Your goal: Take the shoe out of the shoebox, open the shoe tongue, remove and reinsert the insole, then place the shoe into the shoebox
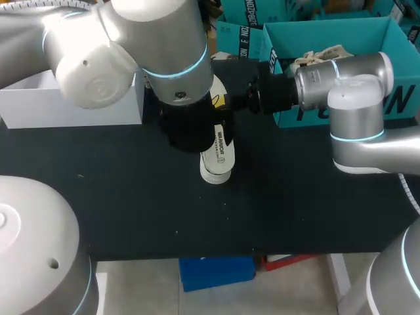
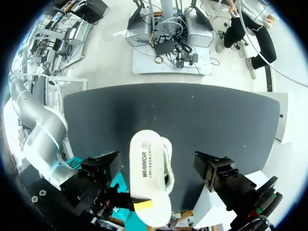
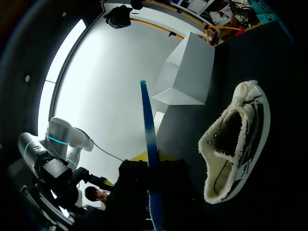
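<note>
**Materials and shapes.** The table (image 1: 131, 197) has a matte black top. The shoe (image 3: 236, 144) stands upright on this surface. It is white, with a thick fleecy lining around the collar and down the open throat, and small eyelets along the edge. The insole (image 2: 146, 168) is a flat, elongated oval with rounded ends. Its upper face is white with dark print. In the right wrist view it shows edge-on as a thin blue strip.

**Grippers.** The right gripper (image 3: 150, 161) is clamped on one end of the insole, with a yellow tip on either side of the blue edge. The left gripper (image 2: 156, 161) has its jaws wide apart. The insole and the fleecy rim of the shoe sit between the fingers, and neither finger touches them.

**Containers.** The teal cardboard shoebox (image 1: 367, 36) stands open at the upper right of the head view. It holds a pale item (image 1: 318, 56), partly hidden by the right arm. A white rectangular box (image 1: 72, 98) stands at the upper left.

**Location.** In the head view, shoe and insole are near the centre, outside the shoebox.
</note>
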